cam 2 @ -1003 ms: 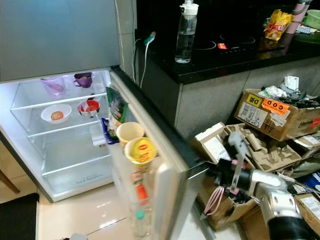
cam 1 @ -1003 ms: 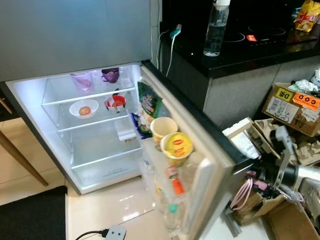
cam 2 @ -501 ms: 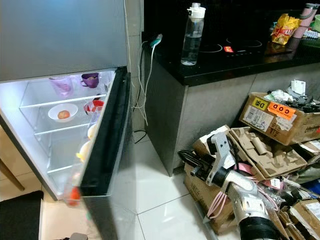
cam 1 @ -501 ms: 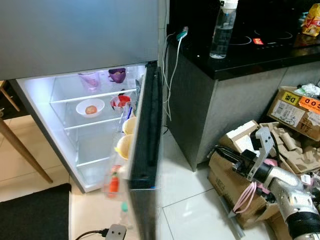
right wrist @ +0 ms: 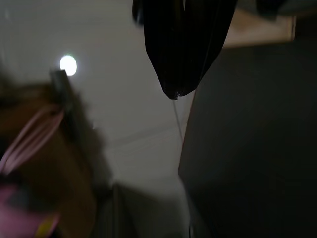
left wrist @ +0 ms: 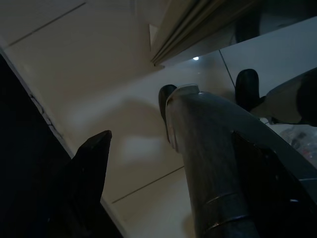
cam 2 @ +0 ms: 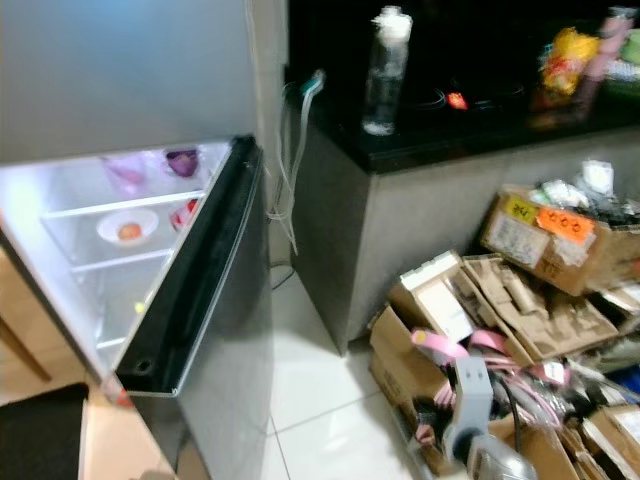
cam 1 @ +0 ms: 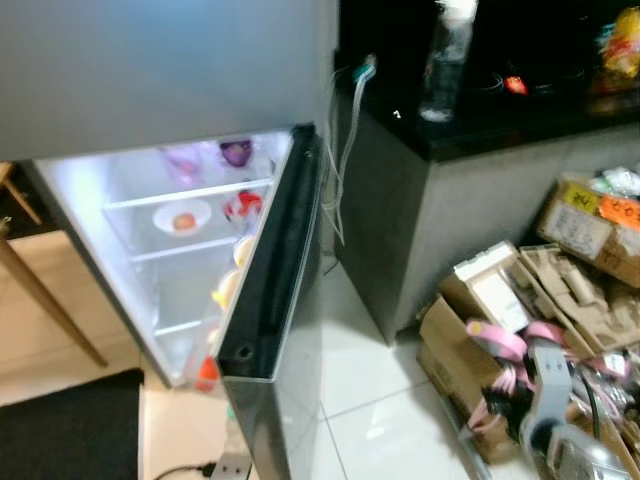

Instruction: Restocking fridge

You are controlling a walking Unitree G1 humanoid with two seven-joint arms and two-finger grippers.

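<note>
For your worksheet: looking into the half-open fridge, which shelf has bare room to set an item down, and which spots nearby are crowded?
The lowest shelf, between the fridge's left wall and the door, looks bare. The middle shelf holds a white bowl and a red bowl; the top shelf holds cups. Right of the door, floor tile is free; boxes crowd the floor beyond.

Fridge door point(cam 1: 268, 300) half-shut, blocks shelves point(cam 1: 190, 195); narrow gap left; cardboard boxes point(cam 2: 470, 310) crowd right floor

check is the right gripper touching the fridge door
Apart. The right eye view shows floor tile between the right gripper, low by the cardboard boxes, and the fridge door.
</note>
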